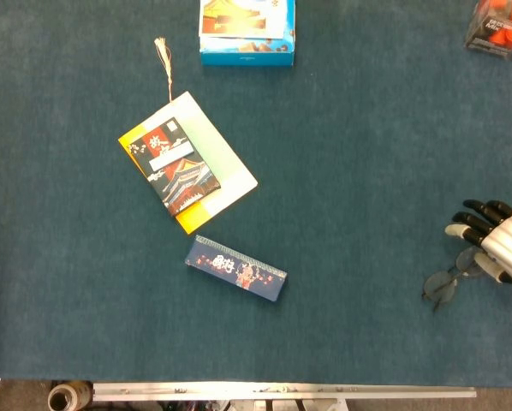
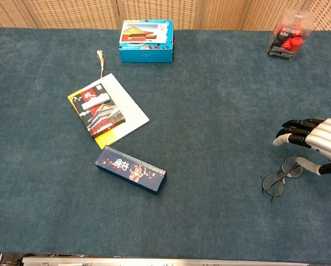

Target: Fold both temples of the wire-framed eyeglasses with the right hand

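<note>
The wire-framed eyeglasses (image 1: 450, 276) (image 2: 282, 175) lie flat on the blue cloth near the right edge, their round lenses set on a diagonal. My right hand (image 1: 498, 244) (image 2: 316, 141) hovers just right of and above them, with its dark-tipped fingers apart and slightly curved and nothing in its grasp. Its thumb reaches down close to the upper lens; whether it touches cannot be told. The temples are thin and folded across the lenses. My left hand shows in neither view.
A long dark blue box (image 1: 235, 268) (image 2: 131, 169) lies mid-table. A booklet with a tassel (image 1: 187, 163) (image 2: 107, 109) lies left of centre. At the far edge stand a light blue box (image 1: 247, 30) (image 2: 146, 34) and a clear case of red pieces (image 1: 498, 26) (image 2: 288, 39).
</note>
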Available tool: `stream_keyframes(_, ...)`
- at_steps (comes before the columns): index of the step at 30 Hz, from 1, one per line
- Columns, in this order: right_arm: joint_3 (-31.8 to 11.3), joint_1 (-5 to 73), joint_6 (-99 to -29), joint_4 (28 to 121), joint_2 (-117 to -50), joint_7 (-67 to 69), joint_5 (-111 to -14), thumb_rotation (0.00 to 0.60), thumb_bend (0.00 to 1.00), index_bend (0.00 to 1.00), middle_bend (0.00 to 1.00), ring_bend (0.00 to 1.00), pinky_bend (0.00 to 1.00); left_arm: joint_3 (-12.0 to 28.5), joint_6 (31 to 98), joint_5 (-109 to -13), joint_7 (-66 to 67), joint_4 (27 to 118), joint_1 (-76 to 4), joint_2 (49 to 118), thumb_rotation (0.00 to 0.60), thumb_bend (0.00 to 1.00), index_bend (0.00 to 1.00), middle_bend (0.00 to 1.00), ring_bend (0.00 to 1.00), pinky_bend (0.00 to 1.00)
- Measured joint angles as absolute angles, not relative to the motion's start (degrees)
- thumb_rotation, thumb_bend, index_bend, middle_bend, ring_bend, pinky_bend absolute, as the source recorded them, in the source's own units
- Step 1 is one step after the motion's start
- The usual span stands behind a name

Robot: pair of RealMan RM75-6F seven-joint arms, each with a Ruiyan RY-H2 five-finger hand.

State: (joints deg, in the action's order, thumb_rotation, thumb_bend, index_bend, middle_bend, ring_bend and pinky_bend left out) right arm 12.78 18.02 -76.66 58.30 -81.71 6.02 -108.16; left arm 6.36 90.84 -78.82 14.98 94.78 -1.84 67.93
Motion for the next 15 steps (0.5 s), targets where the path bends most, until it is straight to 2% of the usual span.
stream_keyframes(15,13.4,17.7,-75.7,54.4,-83.4,6.2,-107.2,0.6,0.43,0.29,0.27,0.15,0.27,6.4,91.0,-78.9,14.9,94.9,-1.7,67.9,0.6,0.49,0.57,0.51,0.43,0.52)
